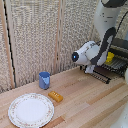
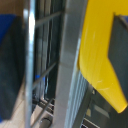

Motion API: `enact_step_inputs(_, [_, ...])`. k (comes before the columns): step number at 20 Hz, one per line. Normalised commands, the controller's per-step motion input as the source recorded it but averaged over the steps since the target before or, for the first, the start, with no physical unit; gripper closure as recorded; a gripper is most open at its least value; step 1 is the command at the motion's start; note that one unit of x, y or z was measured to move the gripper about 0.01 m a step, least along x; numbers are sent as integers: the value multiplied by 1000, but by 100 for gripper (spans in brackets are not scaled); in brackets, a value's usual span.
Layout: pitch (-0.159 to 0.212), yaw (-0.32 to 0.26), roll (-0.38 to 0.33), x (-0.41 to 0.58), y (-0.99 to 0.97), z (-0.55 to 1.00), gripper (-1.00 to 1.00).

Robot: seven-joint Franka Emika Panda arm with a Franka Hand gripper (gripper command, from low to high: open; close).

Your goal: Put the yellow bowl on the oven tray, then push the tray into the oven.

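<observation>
The yellow dish (image 1: pixel 110 57) sits on the baking sheet (image 1: pixel 106 73), a silvery metal tray at the exterior view's right, in front of the oven (image 1: pixel 121 49). My grabber (image 1: pixel 93 67) hangs at the tray's near edge, and its fingers show below its head. In the wrist view the yellow dish (image 2: pixel 100 55) fills one side, resting on the metal of the baking sheet (image 2: pixel 45 67). The sheet's silvery rim runs between my fingers. My grabber (image 2: pixel 67 55) is open, with a blue-tipped finger (image 2: pixel 9 60) and a dark finger (image 2: pixel 121 50) far apart at the picture's edges.
A blue cup (image 1: pixel 44 79) stands on the wooden table (image 1: pixel 90 102) near the woven back wall. An orange-yellow block (image 1: pixel 55 96) lies in front of it. A large white patterned plate (image 1: pixel 31 110) rests at the exterior view's lower left.
</observation>
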Motion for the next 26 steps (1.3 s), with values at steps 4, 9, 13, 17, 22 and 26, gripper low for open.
enact_step_inputs(4, [-3, -50, 44, -21, -162, 410, 100])
enact_step_inputs(9, [0, -97, 174, 2, -241, 622, 100])
enact_step_inputs(13, [-2, -110, 217, 0, -304, 557, 100])
enact_step_inputs(17, [0, -95, 235, 5, -424, 521, 100])
enact_step_inputs(22, [0, -29, 123, 8, -835, 506, 100])
enact_step_inputs(26, [-5, 18, 14, -159, -1000, 178, 100])
